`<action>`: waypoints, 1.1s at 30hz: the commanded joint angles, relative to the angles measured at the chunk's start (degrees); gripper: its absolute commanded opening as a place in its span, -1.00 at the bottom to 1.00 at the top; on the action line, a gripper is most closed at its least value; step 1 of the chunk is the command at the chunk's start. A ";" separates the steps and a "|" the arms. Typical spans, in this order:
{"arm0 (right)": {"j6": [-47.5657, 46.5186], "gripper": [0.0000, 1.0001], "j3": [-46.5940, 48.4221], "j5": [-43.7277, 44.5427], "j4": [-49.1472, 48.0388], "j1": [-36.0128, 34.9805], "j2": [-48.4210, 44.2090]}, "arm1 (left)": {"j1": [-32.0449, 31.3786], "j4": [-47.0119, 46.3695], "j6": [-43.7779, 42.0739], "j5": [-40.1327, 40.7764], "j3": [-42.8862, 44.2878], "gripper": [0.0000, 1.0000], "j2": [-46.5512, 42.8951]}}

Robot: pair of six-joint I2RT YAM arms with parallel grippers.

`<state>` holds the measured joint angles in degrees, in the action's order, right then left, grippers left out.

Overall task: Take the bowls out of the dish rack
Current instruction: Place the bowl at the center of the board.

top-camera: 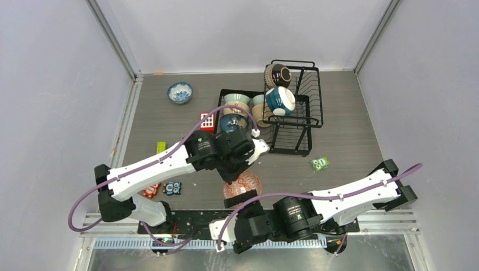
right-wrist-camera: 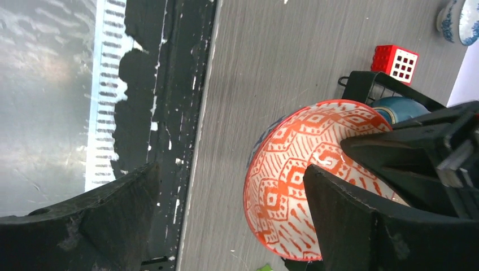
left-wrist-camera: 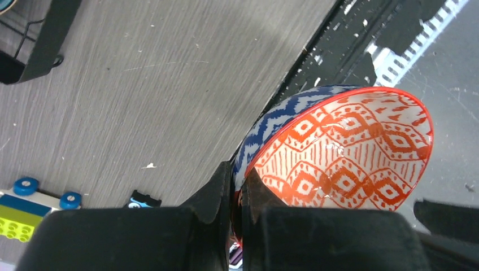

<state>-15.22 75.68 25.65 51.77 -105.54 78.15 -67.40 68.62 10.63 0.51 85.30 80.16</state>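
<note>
Pinching the rim of the red patterned bowl (top-camera: 244, 183), the left gripper (top-camera: 233, 174) has its two fingers pressed together on the bowl's wall, one inside and one outside, as the left wrist view shows. The bowl is tilted, its orange diamond-patterned inside facing partly sideways and its blue zigzag outside turned toward the counter (top-camera: 350, 113). It is held above the near part of the counter, in front of the dish rack (top-camera: 291, 140) and apart from it; its lower edge is clear of the surface.

The right gripper (right-wrist-camera: 229, 175) is spread wide just beside the bowl and holds nothing. From its wrist camera the bowl shows ahead, between the two fingers and closer to the right-hand one.

In the rack, a brown bowl (top-camera: 277, 75) and a dark blue bowl (top-camera: 281, 100) lie on their sides in the wire basket part. A pale green bowl (top-camera: 236, 99) and others stand in the flat tray part to its left, partly hidden by the left arm.

A blue-and-white bowl (top-camera: 180, 92) stands upright on the counter, well to the left of the rack. A red block with white squares (top-camera: 207, 121) lies by the tray's left edge, a green block (top-camera: 319, 164) lies to the right, and more toy blocks (top-camera: 164, 188) lie near the left arm's base.
</note>
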 commanded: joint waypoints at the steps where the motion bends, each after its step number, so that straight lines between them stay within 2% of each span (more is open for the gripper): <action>1: 6.76 1.00 5.68 4.22 -4.12 0.11 -0.62 | 4.13 -2.46 3.99 3.80 -0.33 -1.00 -2.08; 7: 23.32 1.00 9.18 14.49 -9.85 1.84 -1.45 | 17.43 -8.50 10.92 1.74 -6.76 -1.00 -8.41; 11: 36.77 1.00 8.65 12.60 -14.30 9.06 -5.05 | 23.17 -10.82 16.40 3.41 -10.26 -0.99 -12.54; 16: 45.84 1.00 3.26 5.26 -25.22 18.53 -9.70 | 24.83 -11.15 25.34 11.95 -13.16 -0.99 -18.26; 19: 49.45 1.00 3.73 4.95 -26.07 21.19 -7.91 | 26.50 -10.48 30.82 16.24 -14.88 -0.99 -22.17; 26: 55.57 0.99 4.93 16.82 -23.34 22.80 -2.88 | 28.78 -9.79 47.43 22.22 -23.86 -0.99 -32.09; 30: 58.78 0.81 7.45 18.33 -20.97 25.79 0.43 | 28.78 -10.50 56.42 20.27 -28.73 -0.99 -36.77; 33: 59.87 0.61 9.29 14.79 -19.90 28.97 2.76 | 28.75 -8.56 59.54 20.10 -29.21 -1.00 -37.95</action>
<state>39.94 80.25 39.33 31.57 -79.99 79.40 -38.85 61.60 60.34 19.51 55.77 44.05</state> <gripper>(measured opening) 0.850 0.055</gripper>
